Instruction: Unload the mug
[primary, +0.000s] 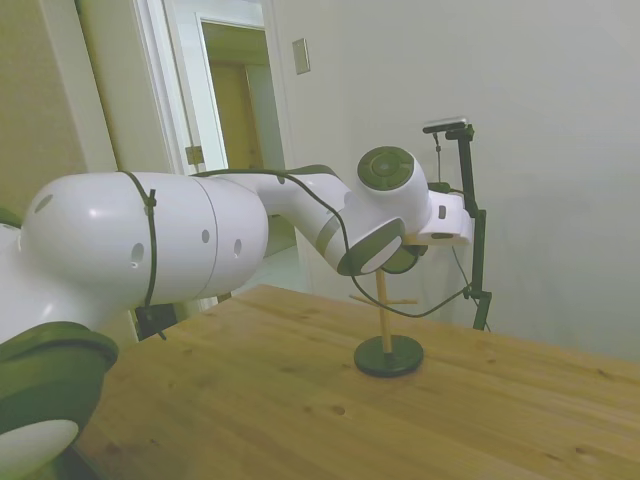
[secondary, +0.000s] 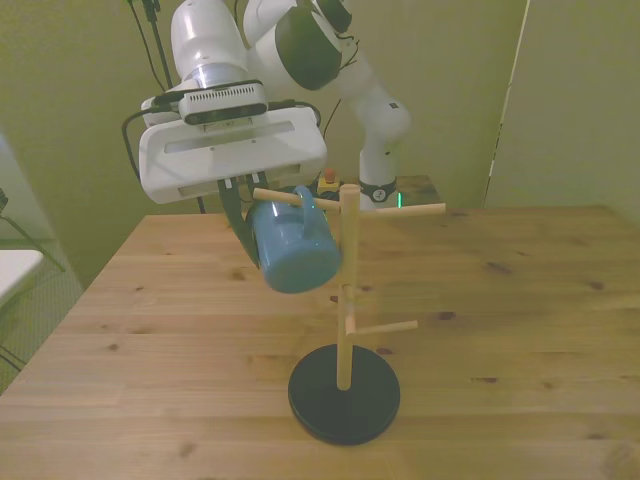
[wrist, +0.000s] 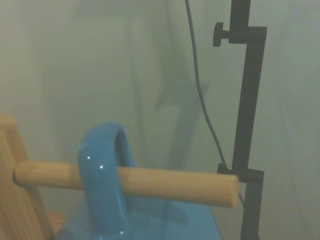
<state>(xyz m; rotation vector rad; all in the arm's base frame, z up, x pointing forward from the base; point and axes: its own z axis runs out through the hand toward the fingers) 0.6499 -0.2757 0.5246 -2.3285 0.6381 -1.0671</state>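
Note:
The light blue mug (secondary: 295, 248) hangs tilted by its handle (wrist: 102, 185) on the top peg (wrist: 150, 182) of a wooden mug tree (secondary: 346, 290) with a black round base (secondary: 344, 395). My gripper (secondary: 246, 236) comes down from above, right against the mug's side toward the front view's left, and the mug hides part of its fingers. In the side view the arm's elbow covers the mug, but the gripper and the tree's lower part show. The wrist view sits close above the handle looped over the peg.
One lower peg (secondary: 385, 327) and one upper peg (secondary: 412, 210) stick out toward the front view's right. The wooden table (secondary: 520, 330) spreads around the tree. A wall stands behind the table's far side (primary: 540, 150).

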